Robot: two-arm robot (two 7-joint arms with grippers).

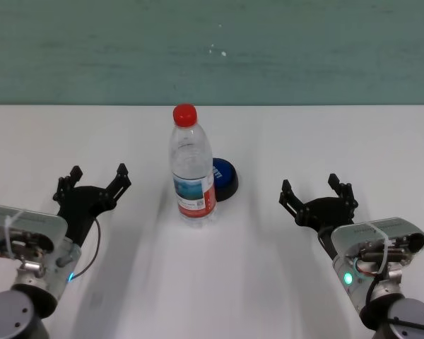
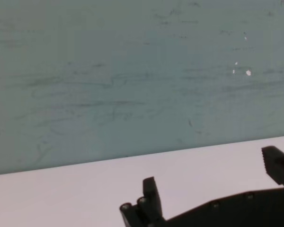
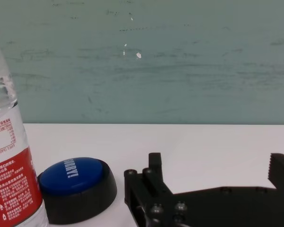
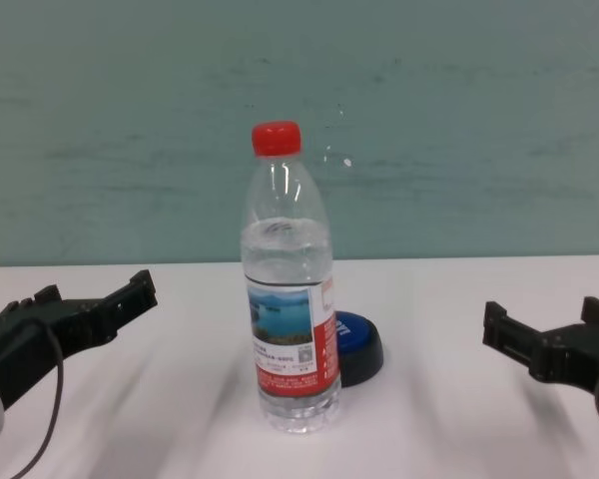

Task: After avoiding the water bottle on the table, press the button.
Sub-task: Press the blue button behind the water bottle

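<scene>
The white tabletop (image 1: 339, 141) fills the scene, with a green wall (image 1: 212, 49) at its far side. The water bottle (image 1: 193, 169) stands upright near the middle of the tabletop, red cap on top, its red-and-white label facing the near side. The left hand (image 1: 95, 180) is at the near left, well apart from the water bottle, and its fingers are spread with nothing between them. The right hand (image 1: 316, 189) is at the near right, also well apart from the water bottle, fingers spread and holding nothing. The button (image 1: 224, 178), blue on a black base, sits just behind the water bottle and a little to the right, partly hidden by it in the head view
</scene>
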